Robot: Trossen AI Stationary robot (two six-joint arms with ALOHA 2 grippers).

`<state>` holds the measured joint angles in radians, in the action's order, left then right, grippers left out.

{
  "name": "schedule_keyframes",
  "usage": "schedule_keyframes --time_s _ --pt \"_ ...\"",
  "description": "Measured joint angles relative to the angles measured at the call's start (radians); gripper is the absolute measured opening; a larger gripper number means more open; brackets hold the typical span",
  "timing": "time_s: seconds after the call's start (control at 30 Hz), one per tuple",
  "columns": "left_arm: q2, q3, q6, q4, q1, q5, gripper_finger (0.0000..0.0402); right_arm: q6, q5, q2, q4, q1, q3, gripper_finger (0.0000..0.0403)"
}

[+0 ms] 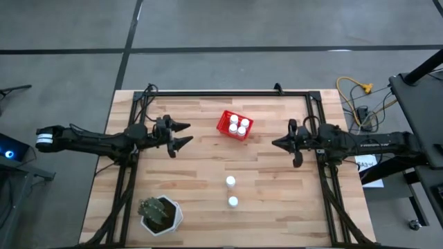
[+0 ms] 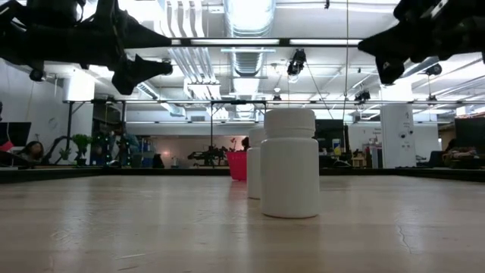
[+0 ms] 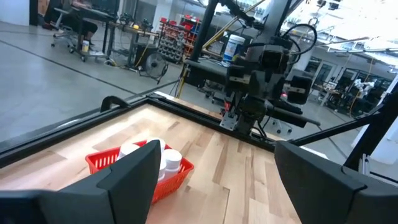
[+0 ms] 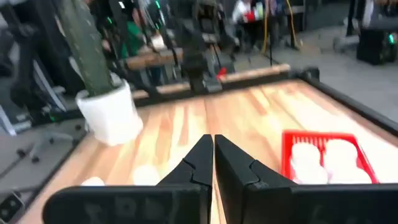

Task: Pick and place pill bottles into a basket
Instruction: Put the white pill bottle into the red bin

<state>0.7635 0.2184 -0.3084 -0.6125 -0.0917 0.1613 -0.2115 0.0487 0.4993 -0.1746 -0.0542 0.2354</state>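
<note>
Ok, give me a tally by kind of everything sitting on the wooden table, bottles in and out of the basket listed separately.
Small white pill bottles in the basket: 4
Small white pill bottles loose on the table: 2
Red slotted plastic basket: 1
White plant pot with a green cactus: 1
Total: 8

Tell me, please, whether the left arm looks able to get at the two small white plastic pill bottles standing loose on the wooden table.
Probably yes: its open left gripper hangs above bare wood, with nothing between it and the two pill bottles.
</note>
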Motion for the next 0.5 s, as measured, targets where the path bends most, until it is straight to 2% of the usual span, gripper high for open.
schedule_keyframes --time_s 0.33,0.5 --pt "0.0 0.0 0.0 -0.008 0.0 0.0 0.0297 -0.021 -0.007 -0.101 -0.13 0.02 -0.122 0.0008" --pt "0.0 0.0 0.0 -0.008 0.0 0.0 0.0297 -0.002 -0.027 -0.17 -0.274 0.019 -0.181 0.0008"
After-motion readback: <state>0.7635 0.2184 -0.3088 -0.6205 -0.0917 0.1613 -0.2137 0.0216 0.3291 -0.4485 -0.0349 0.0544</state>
